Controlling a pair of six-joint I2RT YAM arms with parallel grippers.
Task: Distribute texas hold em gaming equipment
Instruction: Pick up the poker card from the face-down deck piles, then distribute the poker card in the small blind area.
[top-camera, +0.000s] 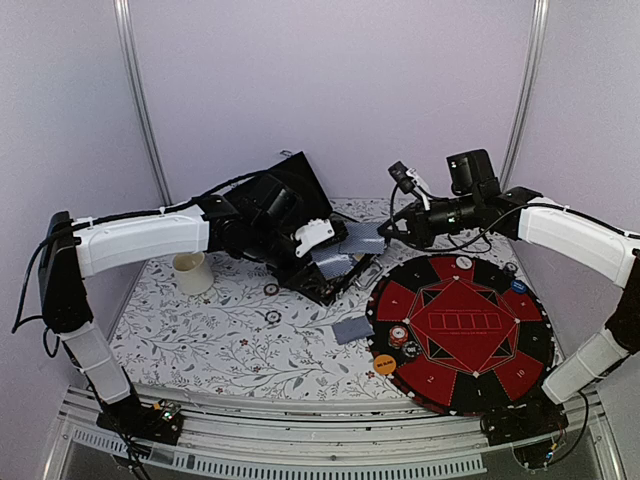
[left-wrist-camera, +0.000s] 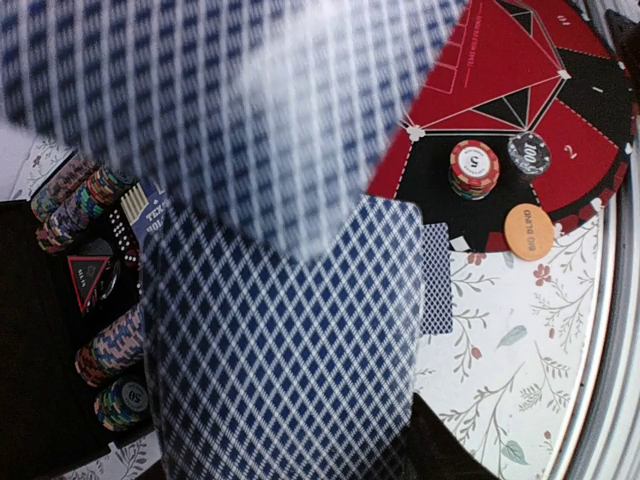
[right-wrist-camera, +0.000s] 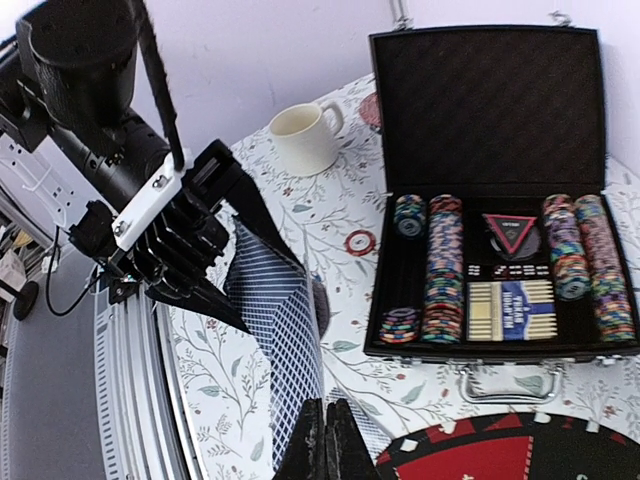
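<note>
My left gripper (top-camera: 340, 255) hovers in front of the open black case (top-camera: 300, 195) and is shut on a deck of blue-backed playing cards (left-wrist-camera: 280, 350), which fills most of the left wrist view. My right gripper (right-wrist-camera: 335, 437) meets it from the right, fingers pressed together on the edge of one card (right-wrist-camera: 290, 330) of that deck. One card (top-camera: 352, 330) lies face down beside the round red and black poker mat (top-camera: 470, 390). On the mat's left rim sit a red chip stack (left-wrist-camera: 474, 167), a dark chip (left-wrist-camera: 529, 153) and an orange button disc (left-wrist-camera: 529, 230).
The case holds rows of poker chips (right-wrist-camera: 443, 265) and a boxed deck (right-wrist-camera: 512, 310). A cream cup (top-camera: 193, 272) stands at the left. Two loose chips (top-camera: 271, 289) lie on the floral cloth. A white disc (top-camera: 463, 263) and a blue disc (top-camera: 518, 286) sit on the mat's far rim.
</note>
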